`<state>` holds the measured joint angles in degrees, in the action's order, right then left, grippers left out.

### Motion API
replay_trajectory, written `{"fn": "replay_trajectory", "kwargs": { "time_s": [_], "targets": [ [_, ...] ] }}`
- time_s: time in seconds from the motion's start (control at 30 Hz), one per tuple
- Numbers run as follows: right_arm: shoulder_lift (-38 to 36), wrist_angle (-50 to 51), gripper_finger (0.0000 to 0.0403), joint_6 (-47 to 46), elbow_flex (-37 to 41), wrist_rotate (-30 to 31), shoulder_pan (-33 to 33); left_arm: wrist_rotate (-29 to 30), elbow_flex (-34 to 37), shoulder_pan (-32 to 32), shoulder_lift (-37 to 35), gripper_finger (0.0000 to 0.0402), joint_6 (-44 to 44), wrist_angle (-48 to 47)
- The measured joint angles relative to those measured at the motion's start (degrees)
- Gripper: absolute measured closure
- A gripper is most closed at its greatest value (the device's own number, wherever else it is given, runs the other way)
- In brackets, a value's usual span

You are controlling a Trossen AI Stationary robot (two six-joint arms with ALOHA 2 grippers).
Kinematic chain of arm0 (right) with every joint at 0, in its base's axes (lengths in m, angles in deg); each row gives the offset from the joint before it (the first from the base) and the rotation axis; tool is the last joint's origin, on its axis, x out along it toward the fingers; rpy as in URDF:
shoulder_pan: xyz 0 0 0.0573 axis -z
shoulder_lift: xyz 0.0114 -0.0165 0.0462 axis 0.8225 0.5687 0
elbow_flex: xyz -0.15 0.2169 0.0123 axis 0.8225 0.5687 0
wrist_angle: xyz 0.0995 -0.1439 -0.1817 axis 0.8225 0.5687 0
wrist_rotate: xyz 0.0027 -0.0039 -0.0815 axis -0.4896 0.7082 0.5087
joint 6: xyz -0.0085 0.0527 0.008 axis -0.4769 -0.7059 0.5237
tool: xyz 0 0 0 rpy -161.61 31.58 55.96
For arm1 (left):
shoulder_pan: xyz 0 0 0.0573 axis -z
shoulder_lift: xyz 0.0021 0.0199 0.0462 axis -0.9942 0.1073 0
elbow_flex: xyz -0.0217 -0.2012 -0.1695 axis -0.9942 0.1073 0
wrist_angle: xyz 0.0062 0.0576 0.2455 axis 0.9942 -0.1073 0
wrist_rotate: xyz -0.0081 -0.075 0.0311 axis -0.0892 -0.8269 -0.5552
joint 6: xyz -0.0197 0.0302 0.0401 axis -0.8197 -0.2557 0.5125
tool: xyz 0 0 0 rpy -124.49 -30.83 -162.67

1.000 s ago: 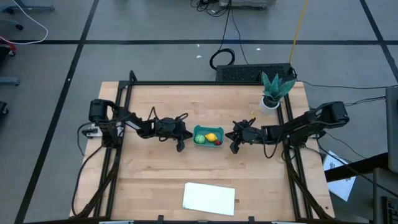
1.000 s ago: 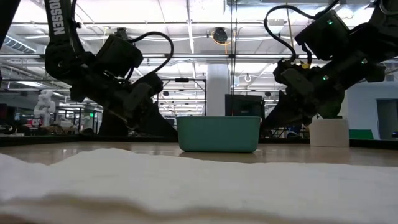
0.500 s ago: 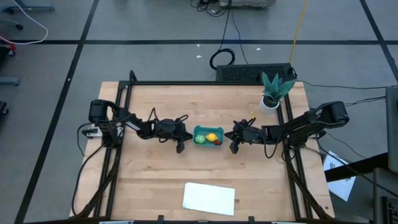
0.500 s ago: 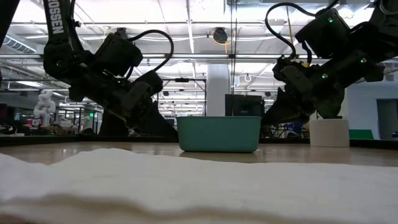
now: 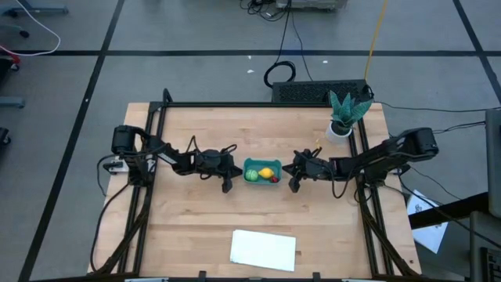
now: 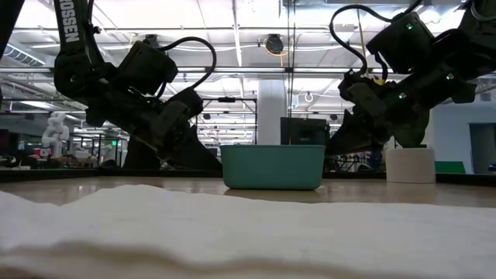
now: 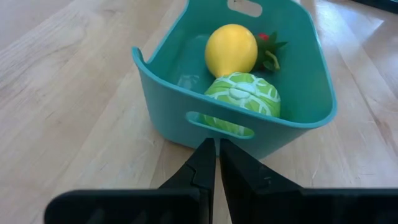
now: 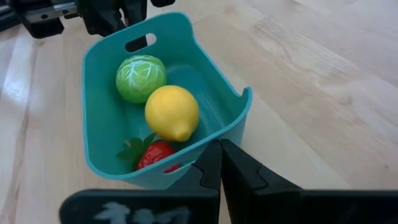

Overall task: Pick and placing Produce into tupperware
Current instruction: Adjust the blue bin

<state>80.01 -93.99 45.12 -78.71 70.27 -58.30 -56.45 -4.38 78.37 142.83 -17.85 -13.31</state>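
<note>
The teal tupperware (image 5: 262, 161) stands on its base at the table's middle, also in the low view (image 6: 273, 167). Inside lie the light-green ball (image 7: 244, 99), the yellow lemon (image 8: 171, 112) and the red strawberry (image 8: 155, 155). My left gripper (image 5: 228, 185) is shut and hangs low just left of the tub; its tips (image 7: 217, 149) point at the short wall under the handle slot. My right gripper (image 5: 294, 185) is shut just right of the tub, tips (image 8: 220, 152) pointing at the opposite short wall. In the high view a small gap separates each gripper from the tub.
A flat white sheet (image 5: 264, 249) lies near the table's near edge and fills the low view's foreground (image 6: 232, 232). A teal-leaved potted plant (image 5: 343, 116) stands at the far right corner. A dark keyboard (image 5: 317, 92) sits at the far edge. Black frame rails run along both sides.
</note>
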Motion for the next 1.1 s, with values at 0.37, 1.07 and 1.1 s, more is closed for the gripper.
{"fn": "replay_trajectory", "kwargs": {
  "time_s": [0.37, 1.07, 1.1],
  "targets": [
    [4.24, -4.24, 0.0403, 0.33, 0.04, -1.8, 1.09, -0.02, 0.02, 0.0, -0.06, 0.0376, -0.03, -0.23],
    [4.22, -5.13, 0.0403, 0.32, 0.04, -1.81, 1.11, -0.07, 0.02, 0.48, -0.06, 0.0376, -0.14, -0.2],
    [4.22, -5.13, 0.0403, 0.29, 0.04, -2.11, 1.11, 0.0, 0.02, 0.48, -0.06, 0.0376, -0.13, -0.2]
  ]
}}
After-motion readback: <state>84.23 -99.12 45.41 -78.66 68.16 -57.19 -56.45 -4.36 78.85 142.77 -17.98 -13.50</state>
